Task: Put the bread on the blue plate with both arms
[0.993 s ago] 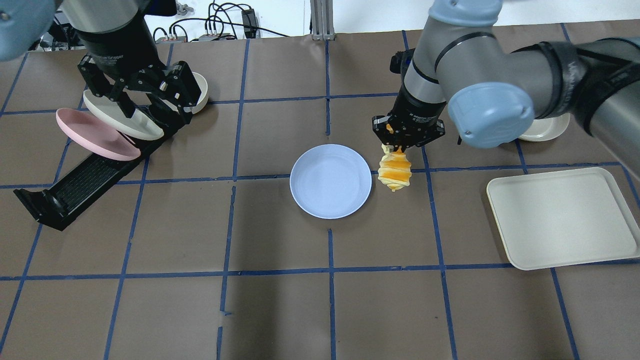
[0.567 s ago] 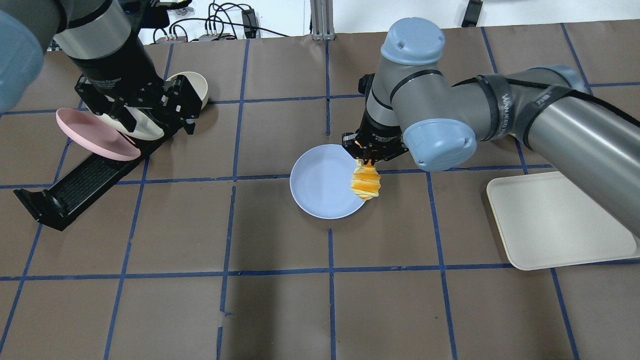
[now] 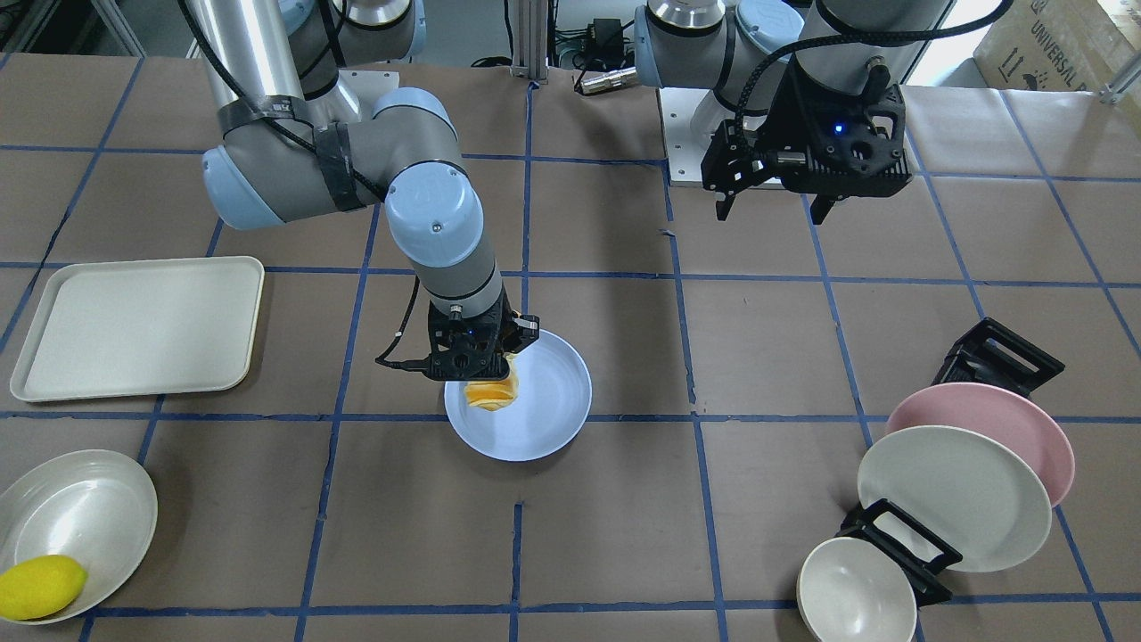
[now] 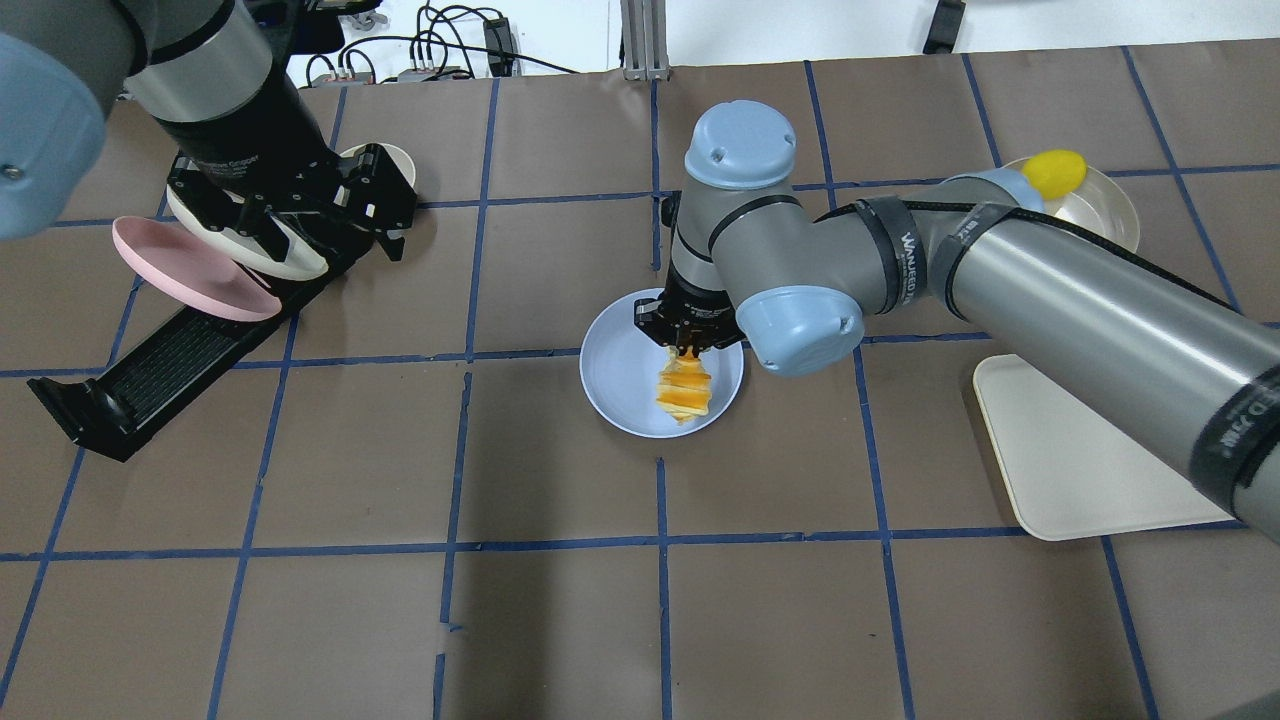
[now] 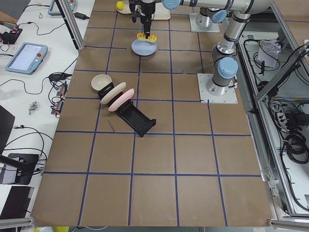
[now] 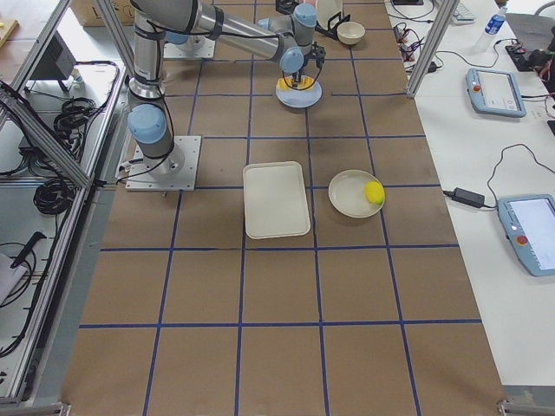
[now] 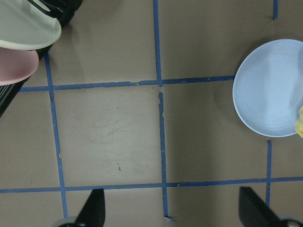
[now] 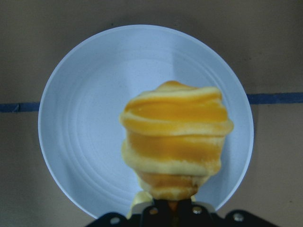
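Observation:
My right gripper (image 4: 688,348) is shut on one end of the bread (image 4: 683,390), an orange and cream ribbed loaf that hangs down from it. The bread hangs over the right half of the round pale blue plate (image 4: 620,370), a little above it. The right wrist view shows the bread (image 8: 175,142) against the plate (image 8: 85,132) below. The front view shows the bread (image 3: 493,392) over the plate (image 3: 544,419). My left gripper (image 4: 310,235) is open and empty, high over bare table to the right of the dish rack. It also shows in the front view (image 3: 771,212).
A black dish rack (image 4: 160,370) at the left holds a pink plate (image 4: 185,270) and a cream plate (image 4: 250,245), with a cream bowl (image 4: 395,165) behind. A cream tray (image 4: 1080,470) lies at the right. A lemon (image 4: 1053,172) sits in a cream bowl (image 4: 1100,215).
My right gripper has carried the bread leftward from beside the blue plate's right edge to over the plate. My left gripper has shifted slightly over bare table and stays open.

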`<state>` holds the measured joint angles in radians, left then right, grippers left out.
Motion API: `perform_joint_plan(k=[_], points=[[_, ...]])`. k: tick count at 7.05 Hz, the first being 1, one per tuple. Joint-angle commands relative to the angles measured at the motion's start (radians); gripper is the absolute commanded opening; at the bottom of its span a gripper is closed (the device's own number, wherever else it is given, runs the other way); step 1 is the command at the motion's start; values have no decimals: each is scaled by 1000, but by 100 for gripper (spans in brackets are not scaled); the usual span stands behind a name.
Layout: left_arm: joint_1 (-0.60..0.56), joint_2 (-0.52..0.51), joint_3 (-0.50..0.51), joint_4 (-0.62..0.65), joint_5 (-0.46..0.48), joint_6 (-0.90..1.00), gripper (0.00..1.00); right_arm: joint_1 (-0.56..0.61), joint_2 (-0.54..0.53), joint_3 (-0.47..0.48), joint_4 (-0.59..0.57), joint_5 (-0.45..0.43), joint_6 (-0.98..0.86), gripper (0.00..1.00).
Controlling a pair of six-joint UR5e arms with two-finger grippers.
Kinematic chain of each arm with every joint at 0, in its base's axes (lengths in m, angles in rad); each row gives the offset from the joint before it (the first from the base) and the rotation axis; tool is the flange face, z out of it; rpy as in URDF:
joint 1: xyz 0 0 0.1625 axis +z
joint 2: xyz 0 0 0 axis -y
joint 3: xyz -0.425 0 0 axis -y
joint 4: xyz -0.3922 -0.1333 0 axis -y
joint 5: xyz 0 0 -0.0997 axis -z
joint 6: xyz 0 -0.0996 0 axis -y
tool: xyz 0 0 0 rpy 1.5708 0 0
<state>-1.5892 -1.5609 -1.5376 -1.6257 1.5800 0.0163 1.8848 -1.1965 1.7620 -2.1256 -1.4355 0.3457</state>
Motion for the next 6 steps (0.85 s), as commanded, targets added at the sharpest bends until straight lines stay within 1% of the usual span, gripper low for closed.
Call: perform_joint_plan(k=[1,4,5,6], points=[[0,-2,-2,1,-5,-9,100,10,24,1,-14,0,7,2],[0,4,-1,3,-5,-10,100,11,26,2,-20,0,7,2],[0,-1,-2,6,-5,-18,100,11,26,2,-17,0,7,6],[0,-1,-2,6,-5,-18,100,11,28,4,-14,-2,7,54]])
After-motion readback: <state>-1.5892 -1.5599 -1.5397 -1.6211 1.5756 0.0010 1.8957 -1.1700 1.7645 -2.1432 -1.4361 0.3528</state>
